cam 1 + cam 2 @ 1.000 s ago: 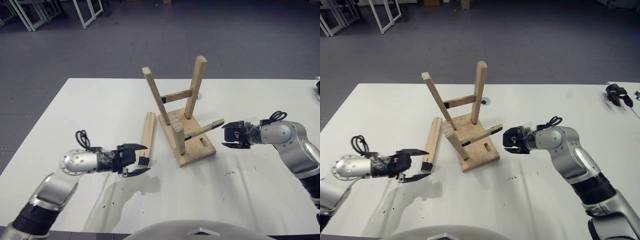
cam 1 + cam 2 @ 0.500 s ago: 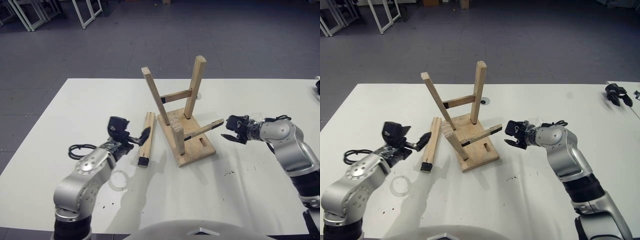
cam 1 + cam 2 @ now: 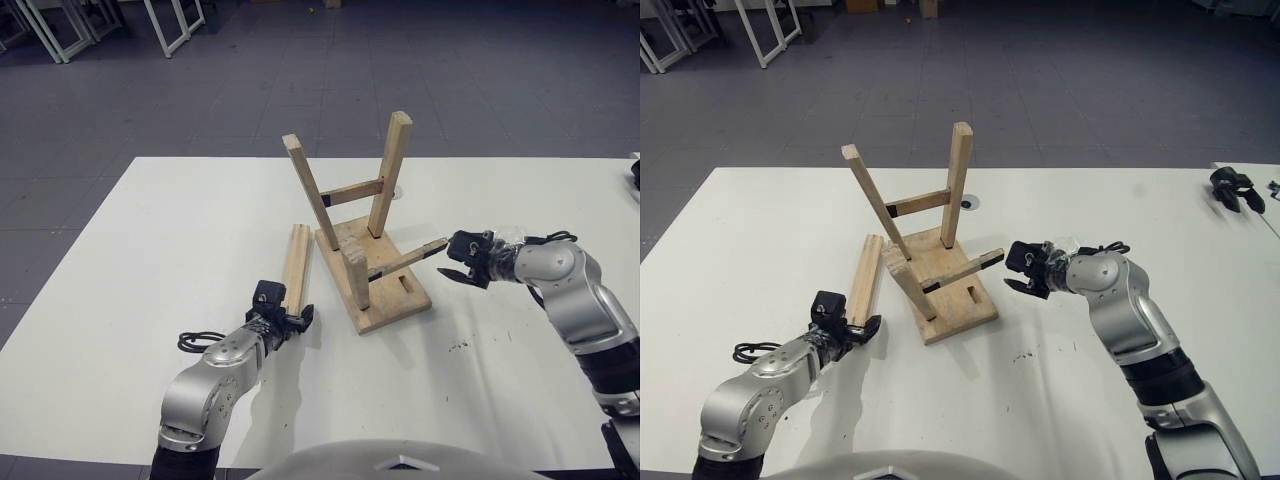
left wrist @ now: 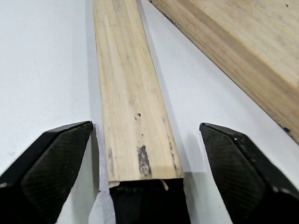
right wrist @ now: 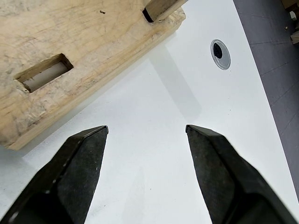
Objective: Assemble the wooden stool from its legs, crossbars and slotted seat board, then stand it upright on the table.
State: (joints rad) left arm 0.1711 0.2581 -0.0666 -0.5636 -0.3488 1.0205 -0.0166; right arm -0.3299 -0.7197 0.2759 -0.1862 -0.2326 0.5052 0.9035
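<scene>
L claw (image 4: 145,133) spread wide, straddling the dark end of the loose leg (image 3: 296,262), which lies flat on the table (image 3: 180,230) beside the seat board (image 3: 395,300). If we pinch so close to the tip, leg may pivot or slip on lift. R claw (image 3: 452,271) spread too, empty, just off the free crossbar (image 3: 410,257). A nudge there could tip the upright legs (image 3: 391,170).

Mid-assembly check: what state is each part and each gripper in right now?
Loose leg: lying flat on the table, unfitted.
Left gripper: open, astride the loose leg's near end.
Seat board: flat on the table.
Fitted legs: three, standing in the seat board.
Empty slot: unfilled.
Upper crossbar: joined between two fitted legs.
Lower crossbar: in one fitted leg, outer end free.
Right gripper: open, empty, beside that free end.
</scene>
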